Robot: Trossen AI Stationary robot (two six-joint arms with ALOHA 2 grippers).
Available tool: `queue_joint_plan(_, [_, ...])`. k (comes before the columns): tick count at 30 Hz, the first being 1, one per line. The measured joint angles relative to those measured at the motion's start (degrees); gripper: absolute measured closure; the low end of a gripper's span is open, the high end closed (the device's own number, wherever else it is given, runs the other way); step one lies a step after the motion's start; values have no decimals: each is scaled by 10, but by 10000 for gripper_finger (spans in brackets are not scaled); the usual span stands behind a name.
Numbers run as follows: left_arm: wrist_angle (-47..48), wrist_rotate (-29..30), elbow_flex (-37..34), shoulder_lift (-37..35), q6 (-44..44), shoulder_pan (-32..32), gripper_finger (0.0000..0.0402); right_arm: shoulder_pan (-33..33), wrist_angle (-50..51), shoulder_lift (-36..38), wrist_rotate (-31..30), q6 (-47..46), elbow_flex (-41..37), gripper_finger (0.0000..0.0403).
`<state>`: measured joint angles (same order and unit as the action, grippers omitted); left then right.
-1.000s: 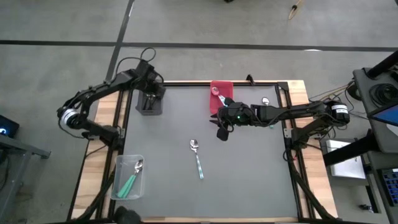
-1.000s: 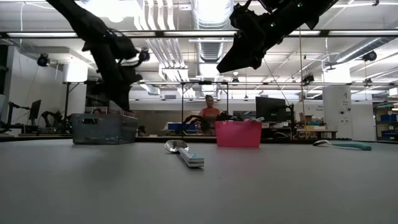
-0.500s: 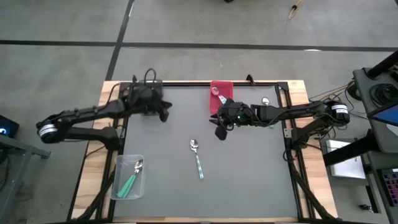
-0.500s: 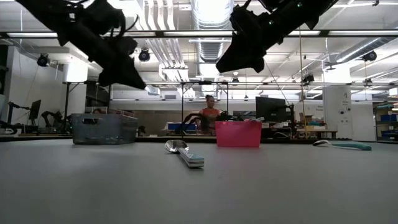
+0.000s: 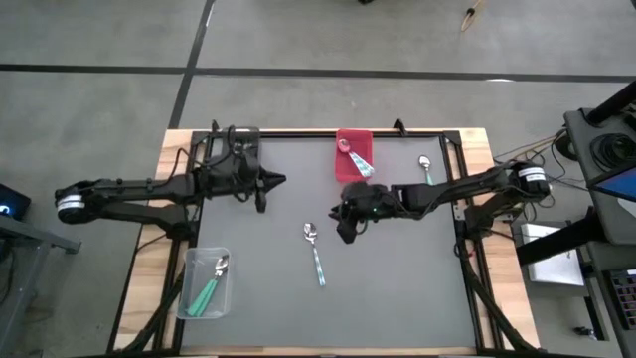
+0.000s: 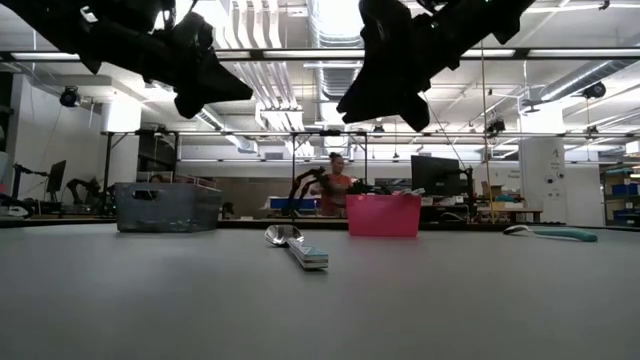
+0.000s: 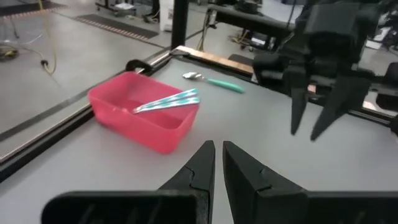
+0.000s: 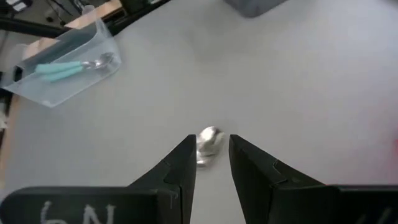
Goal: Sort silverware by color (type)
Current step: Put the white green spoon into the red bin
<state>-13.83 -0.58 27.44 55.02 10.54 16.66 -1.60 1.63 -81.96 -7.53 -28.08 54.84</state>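
A spoon with a shiny bowl and a light-blue handle (image 5: 315,255) lies flat on the grey table; its bowl shows in the right wrist view (image 8: 208,144). My right gripper (image 5: 345,229) hangs open above and just right of that bowl, touching nothing. My left gripper (image 5: 279,181) is shut and empty, held high over the table's far left part, pointing toward the right edge; it also shows in its own wrist view (image 7: 217,151). A striped light-blue spoon (image 7: 166,102) lies in the red bin (image 5: 355,144), its handle over the rim. A teal-handled spoon (image 5: 425,167) lies at the far right.
A clear bin (image 5: 207,283) with teal-handled spoons stands at the near left corner. A grey bin (image 6: 167,207) stands at the far left, under my left arm in the high view. A person shows in the room behind the table (image 6: 335,180).
My left gripper has risen out of the grey bin, tipped from pointing down to level, and swung toward the table's right. My right gripper has gone from beside the red bin toward the near edge and a little left, toward the spoon on the table.
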Motion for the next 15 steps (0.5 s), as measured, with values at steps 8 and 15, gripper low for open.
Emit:
queue_joint_plan(8, [2,1,0,1,-4,-23,388,-48,76,-44,0,-53,76,317])
queue_joint_plan(15, [2,1,0,0,-6,-49,388,-68,182,-109,0,-74,178,317])
